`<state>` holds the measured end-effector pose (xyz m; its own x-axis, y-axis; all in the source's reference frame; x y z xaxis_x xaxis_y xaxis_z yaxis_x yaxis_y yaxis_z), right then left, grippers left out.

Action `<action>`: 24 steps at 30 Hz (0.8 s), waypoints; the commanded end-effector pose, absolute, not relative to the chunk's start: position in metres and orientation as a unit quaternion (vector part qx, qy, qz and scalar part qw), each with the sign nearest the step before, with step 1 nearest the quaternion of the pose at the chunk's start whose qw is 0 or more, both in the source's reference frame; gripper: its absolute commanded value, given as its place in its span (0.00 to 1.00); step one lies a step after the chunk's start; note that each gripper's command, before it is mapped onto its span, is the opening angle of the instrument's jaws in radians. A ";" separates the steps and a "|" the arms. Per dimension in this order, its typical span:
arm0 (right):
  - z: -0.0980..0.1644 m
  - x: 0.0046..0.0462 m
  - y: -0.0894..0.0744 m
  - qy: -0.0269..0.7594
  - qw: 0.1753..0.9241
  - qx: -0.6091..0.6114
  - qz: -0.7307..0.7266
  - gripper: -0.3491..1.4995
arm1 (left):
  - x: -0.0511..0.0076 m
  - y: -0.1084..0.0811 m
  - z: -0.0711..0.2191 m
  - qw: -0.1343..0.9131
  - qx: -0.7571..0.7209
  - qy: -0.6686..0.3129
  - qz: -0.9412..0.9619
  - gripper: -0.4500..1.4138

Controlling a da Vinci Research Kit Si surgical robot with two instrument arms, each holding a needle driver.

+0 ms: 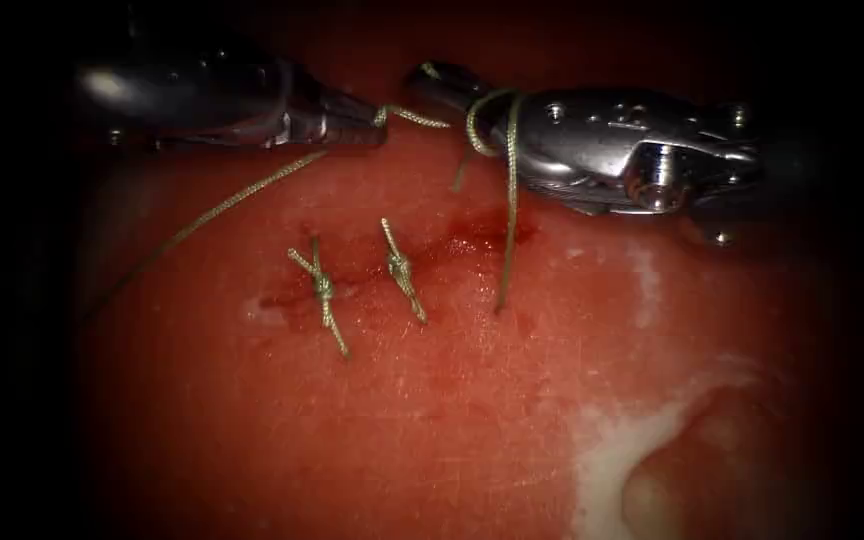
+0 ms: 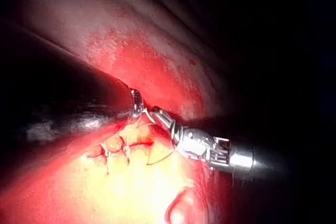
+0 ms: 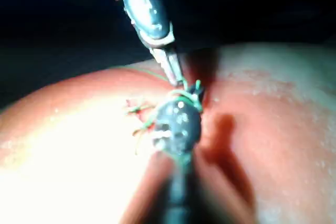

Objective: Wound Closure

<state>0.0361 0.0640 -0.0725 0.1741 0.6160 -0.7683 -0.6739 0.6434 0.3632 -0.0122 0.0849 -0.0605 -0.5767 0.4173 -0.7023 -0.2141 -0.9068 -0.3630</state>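
— Two knots [image 1: 323, 290] are sitting on the cut [image 1: 392, 262], center frame. And the tools?
— Left tool [image 1: 377, 118], upper left, is pinching the thread [image 1: 508, 200]. Thread is looping around the right tool [image 1: 432, 78]; its jaws I cannot tell. Needle is not visible.

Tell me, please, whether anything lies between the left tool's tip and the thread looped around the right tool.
Nothing visible does. The left tool holds the thread at its tip, and that strand runs straight across to the loop wound around the right tool. Both finished knots lie lower, on the tissue.
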 end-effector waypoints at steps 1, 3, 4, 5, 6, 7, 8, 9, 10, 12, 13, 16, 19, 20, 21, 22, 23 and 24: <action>-0.073 0.0360 0.063 0.486 0.766 -0.030 0.420 0.00 | -0.0124 0.086 -0.060 0.185 -0.424 -0.120 0.879 0.05; -0.073 0.0352 0.062 0.487 0.767 -0.030 0.418 0.00 | -0.0113 0.090 -0.059 0.203 -0.418 -0.118 0.877 0.05; -0.073 0.0350 0.062 0.487 0.767 -0.030 0.417 0.00 | -0.0112 0.090 -0.058 0.205 -0.417 -0.118 0.877 0.05; -0.073 0.0349 0.061 0.487 0.767 -0.030 0.416 0.00 | -0.0111 0.092 -0.057 0.209 -0.416 -0.115 0.878 0.05; -0.073 0.0349 0.061 0.488 0.767 -0.030 0.415 0.00 | -0.0111 0.093 -0.057 0.212 -0.413 -0.115 0.878 0.05; -0.074 0.0350 0.060 0.488 0.769 -0.032 0.413 0.00 | -0.0113 0.095 -0.056 0.217 -0.408 -0.112 0.880 0.05; -0.074 0.0352 0.060 0.488 0.769 -0.033 0.412 0.00 | -0.0113 0.096 -0.056 0.218 -0.407 -0.113 0.880 0.05; -0.074 0.0353 0.059 0.488 0.769 -0.033 0.412 0.00 | -0.0114 0.097 -0.055 0.219 -0.406 -0.116 0.880 0.05; -0.074 0.0355 0.058 0.487 0.770 -0.034 0.410 0.00 | -0.0116 0.099 -0.055 0.226 -0.404 -0.114 0.879 0.05; -0.074 0.0357 0.057 0.482 0.774 -0.033 0.408 0.00 | -0.0118 0.101 -0.055 0.232 -0.401 -0.113 0.879 0.05; -0.074 0.0358 0.057 0.481 0.775 -0.034 0.408 0.00 | -0.0118 0.102 -0.054 0.234 -0.400 -0.113 0.879 0.05; -0.074 0.0362 0.054 0.473 0.784 -0.029 0.401 0.00 | -0.0124 0.105 -0.053 0.243 -0.393 -0.111 0.880 0.05; -0.074 0.0362 0.053 0.470 0.790 -0.024 0.394 0.00 | -0.0129 0.106 -0.053 0.242 -0.391 -0.107 0.881 0.05; -0.074 0.0358 0.052 0.467 0.794 -0.023 0.389 0.00 | -0.0133 0.106 -0.052 0.242 -0.392 -0.108 0.881 0.05; -0.074 0.0356 0.052 0.468 0.794 -0.022 0.388 0.00 | -0.0135 0.106 -0.052 0.243 -0.392 -0.107 0.881 0.05; -0.075 0.0350 0.051 0.468 0.795 -0.020 0.386 0.00 | -0.0139 0.106 -0.051 0.241 -0.392 -0.106 0.882 0.05; -0.075 0.0347 0.051 0.468 0.795 -0.019 0.385 0.00 | -0.0140 0.106 -0.051 0.241 -0.391 -0.105 0.882 0.05; -0.075 0.0342 0.051 0.469 0.795 -0.018 0.384 0.00 | -0.0142 0.107 -0.051 0.242 -0.391 -0.105 0.882 0.05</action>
<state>0.0336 0.0513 -0.0752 0.2662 0.5926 -0.7603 -0.6276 0.7052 0.3299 -0.0137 0.1065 -0.0511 -0.5777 0.5100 -0.6373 -0.3455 -0.8602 -0.3751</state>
